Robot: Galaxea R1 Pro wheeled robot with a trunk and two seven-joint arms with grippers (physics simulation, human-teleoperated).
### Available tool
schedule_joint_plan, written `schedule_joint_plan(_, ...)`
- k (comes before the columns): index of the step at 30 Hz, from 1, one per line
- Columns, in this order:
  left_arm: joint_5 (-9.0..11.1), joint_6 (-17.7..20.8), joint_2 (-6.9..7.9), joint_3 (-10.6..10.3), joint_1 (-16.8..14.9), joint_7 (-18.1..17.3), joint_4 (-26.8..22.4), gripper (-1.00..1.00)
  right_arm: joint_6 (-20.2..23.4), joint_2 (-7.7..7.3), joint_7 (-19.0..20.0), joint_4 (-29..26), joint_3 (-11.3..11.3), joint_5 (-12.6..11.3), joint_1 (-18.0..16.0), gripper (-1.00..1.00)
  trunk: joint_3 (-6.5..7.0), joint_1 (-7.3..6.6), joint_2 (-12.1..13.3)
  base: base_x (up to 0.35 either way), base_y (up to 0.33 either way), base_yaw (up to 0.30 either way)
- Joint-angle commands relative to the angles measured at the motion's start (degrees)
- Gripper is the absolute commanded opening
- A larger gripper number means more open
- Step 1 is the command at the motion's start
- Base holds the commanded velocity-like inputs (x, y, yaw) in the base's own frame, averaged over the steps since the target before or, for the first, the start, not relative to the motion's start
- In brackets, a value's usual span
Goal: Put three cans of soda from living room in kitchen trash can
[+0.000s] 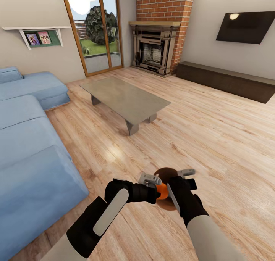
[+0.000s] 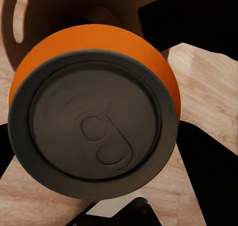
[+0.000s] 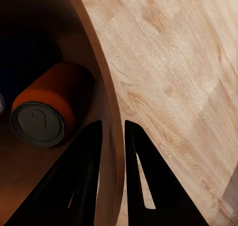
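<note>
You are in the living room, with the blue sofa [image 1: 34, 150] at the left, the grey coffee table [image 1: 124, 97] ahead and the brick fireplace [image 1: 154, 51] at the far wall. The step in hand appears to be loading a soda can into the brown trash can [image 1: 165, 174], which the right gripper [image 1: 178, 184] holds off the wood floor [image 1: 214, 139] near the robot. The right wrist view shows its two fingers [image 3: 82, 181] closed to a narrow gap astride the bin wall [image 3: 106, 112], one inside and one outside, clamping the rim. Two cans [image 3: 49, 112] already lie inside the bin. The left gripper [image 1: 154, 184] holds the third can [image 1: 162, 191] right at the bin's rim; the left wrist view shows its grey top [image 2: 94, 132] close up, with dark fingers on both sides, so the jaws appear closed on it. The next move calls for bringing this can fully over the opening before you release it, keeping the bin level. No can remains to be accounted for.
</note>
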Motion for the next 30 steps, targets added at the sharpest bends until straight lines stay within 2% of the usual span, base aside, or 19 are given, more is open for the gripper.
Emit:
schedule_joint_plan(1, -0.01, 0.00, 0.00, 0.00, 0.00, 0.02, 0.00, -1.00, 0.28, 0.10, 0.12, -0.05, 0.08, 1.10, -0.02, -1.00, 0.01, 0.00, 0.00, 0.000, 0.000, 0.000)
schedule_joint_plan(7, -0.03, -0.49, 0.04, -0.03, 0.00, 0.07, 0.26, -1.00, 0.30, 0.63, 0.14, -0.04, 0.38, 1.09, 0.03, -1.00, 0.01, 0.00, 0.00, 0.000, 0.000, 0.000)
schedule_joint_plan(16, -0.32, -1.64, 0.15, -0.19, 0.00, 0.09, 0.72, -1.00, 0.30, 0.68, 0.14, -0.04, 0.45, 1.11, 0.04, -1.00, 0.01, 0.00, 0.00, 0.000, 0.000, 0.000)
schedule_joint_plan(30, -0.37, -5.29, -0.01, -0.26, -0.08, 0.04, 5.89, -1.00, 0.30, 0.75, 0.14, -0.04, 0.45, 1.11, 0.04, -1.00, 0.01, 0.00, 0.00, 0.000, 0.000, 0.000)
